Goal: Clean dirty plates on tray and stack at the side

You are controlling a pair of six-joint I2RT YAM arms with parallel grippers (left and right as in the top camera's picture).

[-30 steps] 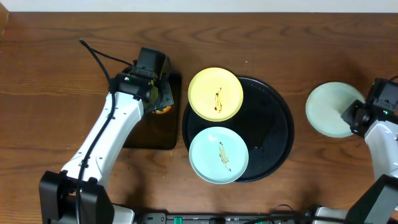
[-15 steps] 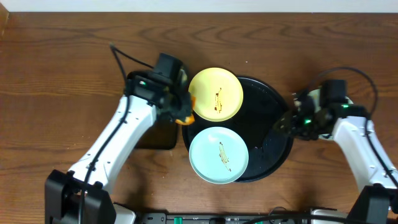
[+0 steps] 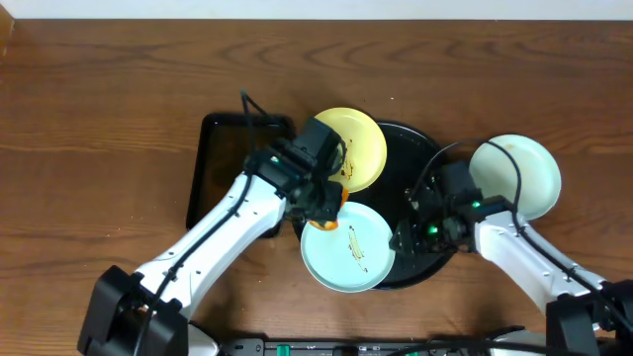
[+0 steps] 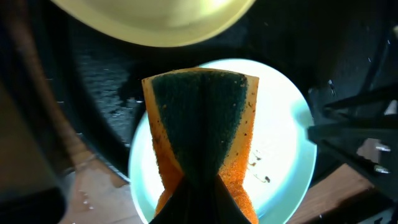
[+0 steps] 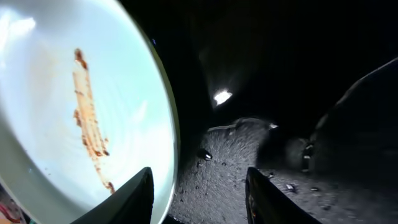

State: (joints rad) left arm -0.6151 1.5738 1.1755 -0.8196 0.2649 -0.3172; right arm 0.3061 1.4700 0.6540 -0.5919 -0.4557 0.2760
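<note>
The black tray [image 3: 396, 168] holds a pale yellow plate [image 3: 364, 138] at the back and a mint plate [image 3: 351, 259] at the front, both with brown smears. My left gripper [image 3: 322, 206] is shut on an orange sponge with a green face [image 4: 202, 124], held over the front mint plate [image 4: 283, 149]. My right gripper [image 5: 199, 193] is open, its fingers straddling that plate's right rim [image 5: 62, 106] above the tray floor [image 5: 267, 93]. Another mint plate [image 3: 519, 176] lies on the table to the right of the tray.
A smaller dark rectangular tray [image 3: 223, 163] lies on the wood left of the black tray. The yellow plate's edge [image 4: 155, 18] shows at the top of the left wrist view. Cables loop over both arms.
My left arm has swung right from the rectangular tray, carrying the sponge over the front mint plate. My right arm has moved left from the side plate to that plate's right rim.
</note>
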